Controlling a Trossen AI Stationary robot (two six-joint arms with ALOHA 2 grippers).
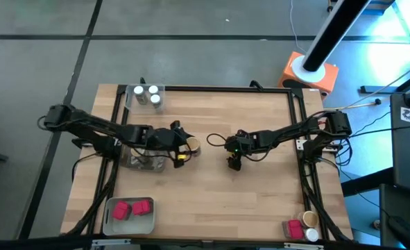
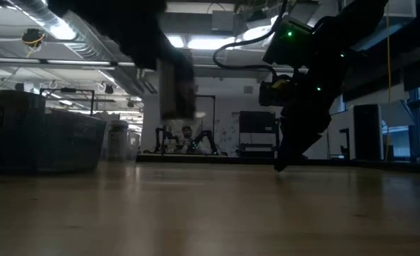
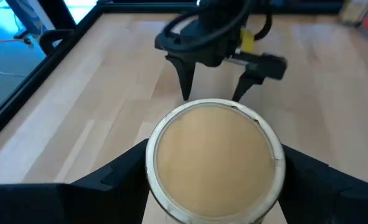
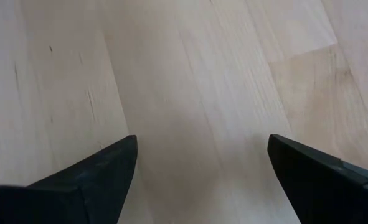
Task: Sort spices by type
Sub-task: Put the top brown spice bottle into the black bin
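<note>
A round jar with a tan lid (image 3: 215, 155) sits between the fingers of my left gripper (image 1: 185, 144), which is shut on it over the table's middle left; it also shows in the low view (image 2: 175, 89). My right gripper (image 1: 234, 162) is open and empty; it points down close to the bare wood at the table's middle (image 4: 196, 155) and also shows in the left wrist view (image 3: 215, 81). Several white-lidded jars (image 1: 148, 96) stand in a clear tray at the far left. Two red boxes (image 1: 131, 209) lie in a grey tray at the near left. My left gripper pinches the jar's round wall just below the lid (image 3: 151, 163) between its two fingers, one on each side. The lid faces up toward the wrist. In the low view the jar hangs clear of the table.
A clear tray (image 1: 146, 160) lies under my left arm. A red box (image 1: 293, 228), a tan-lidded jar (image 1: 309, 219) and a white-lidded jar (image 1: 311, 235) stand at the near right corner. Bare wood (image 1: 218, 201) lies toward the near edge in the middle.
</note>
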